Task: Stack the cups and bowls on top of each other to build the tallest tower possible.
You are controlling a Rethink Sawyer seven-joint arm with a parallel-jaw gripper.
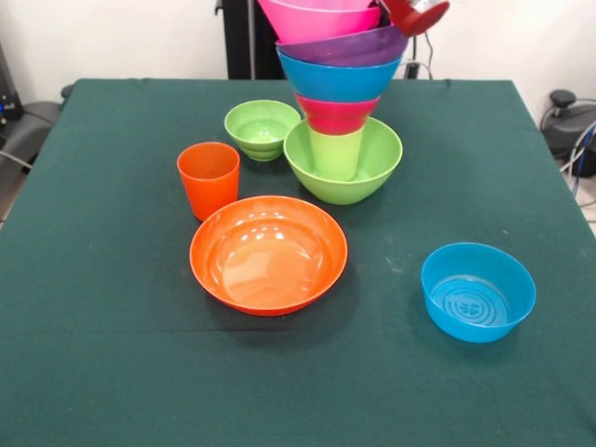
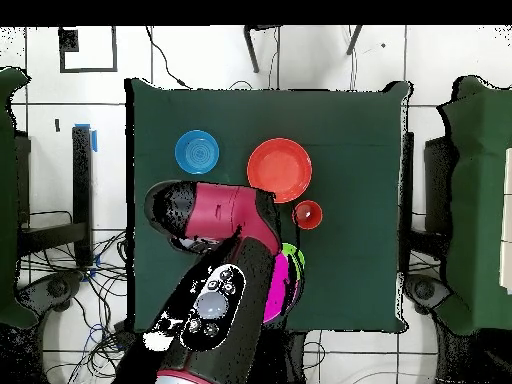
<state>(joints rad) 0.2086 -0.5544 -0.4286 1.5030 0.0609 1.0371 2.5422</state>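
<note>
The tower stands at the back centre of the table: a medium green bowl [image 1: 372, 168] as base, a lime cup [image 1: 335, 154] in it, then a red bowl [image 1: 335, 114], a blue bowl [image 1: 338, 76], a purple bowl [image 1: 346, 47] and a pink bowl [image 1: 317, 17] at the top edge. A red and silver part of my gripper [image 1: 414, 11] shows beside the pink bowl's right rim. An orange cup [image 1: 208, 179] [image 2: 307, 214], a large orange bowl [image 1: 268, 253] [image 2: 279, 169], a small green bowl [image 1: 262, 128] and a blue bowl [image 1: 478, 291] [image 2: 196, 152] stand apart.
The dark green cloth table [image 1: 112, 354] ends at all four sides within view. In the overhead view the red and black arm [image 2: 215, 215] covers most of the tower, leaving slivers of pink [image 2: 285, 285] and green [image 2: 291, 250]. Cables lie on the floor around.
</note>
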